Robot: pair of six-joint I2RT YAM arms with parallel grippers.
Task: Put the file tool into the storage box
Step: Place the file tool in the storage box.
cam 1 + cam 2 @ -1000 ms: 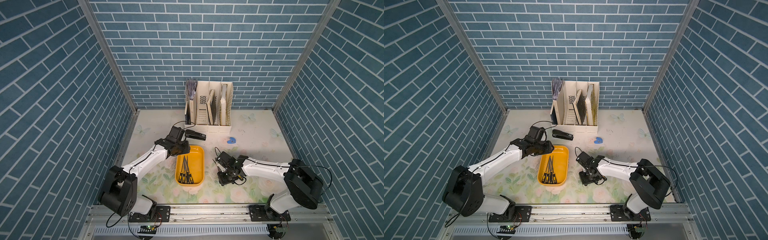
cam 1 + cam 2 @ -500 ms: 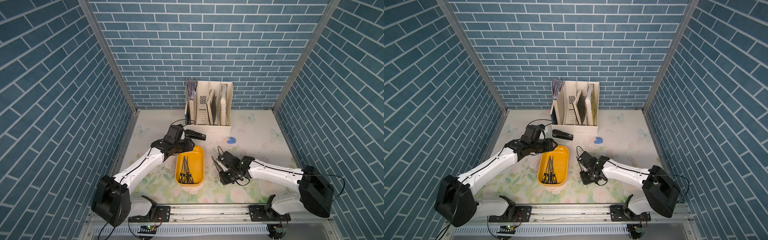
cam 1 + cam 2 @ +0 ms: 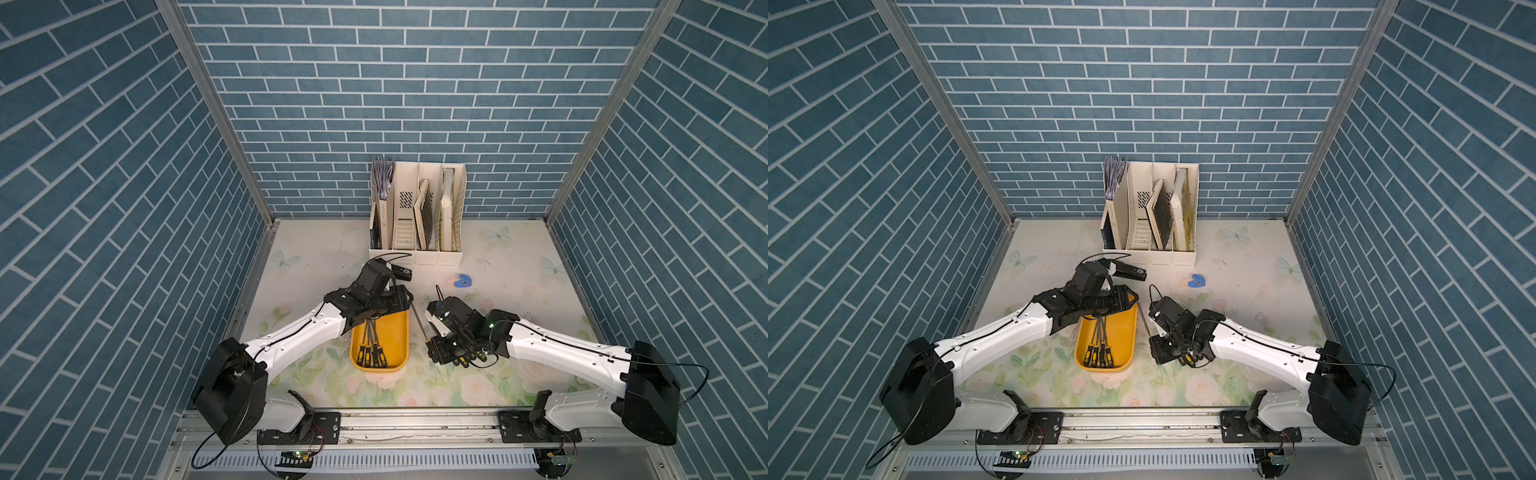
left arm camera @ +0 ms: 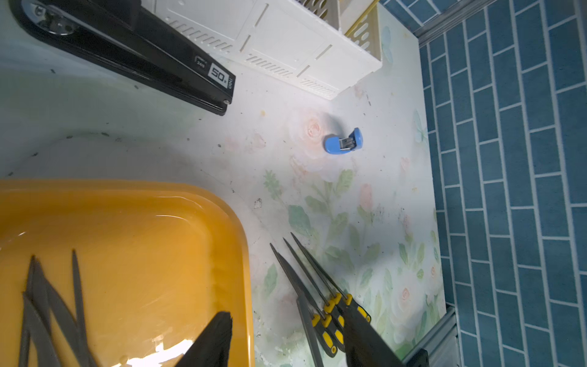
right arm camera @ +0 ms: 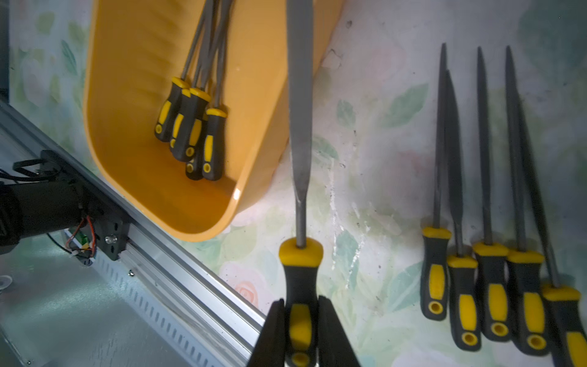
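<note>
The yellow-orange storage box [image 3: 395, 332] [image 3: 1121, 328] lies mid-table with several black-and-yellow files [image 3: 372, 353] [image 5: 190, 127] inside. My right gripper [image 5: 300, 305] [image 3: 434, 347] is shut on the handle of one file tool [image 5: 300, 127] [image 3: 417, 320]. It holds the tool just right of the box, with the grey blade pointing toward the back. More files [image 5: 489, 286] [image 4: 327, 305] lie side by side on the table to the right. My left gripper [image 4: 286, 321] [image 3: 390, 307] hangs open over the box's far right corner [image 4: 143, 241] and holds nothing.
A tall white magazine rack [image 3: 415, 216] stands at the back wall. In front of it lie a black stapler [image 3: 401, 272] [image 4: 143, 54] and a small blue staple remover [image 3: 463, 282] [image 4: 344, 143]. The metal rail [image 3: 415, 419] runs along the front edge.
The left jaws have opened wider above the far end of the box. The right gripper has closed on the file's handle and raised it beside the box.
</note>
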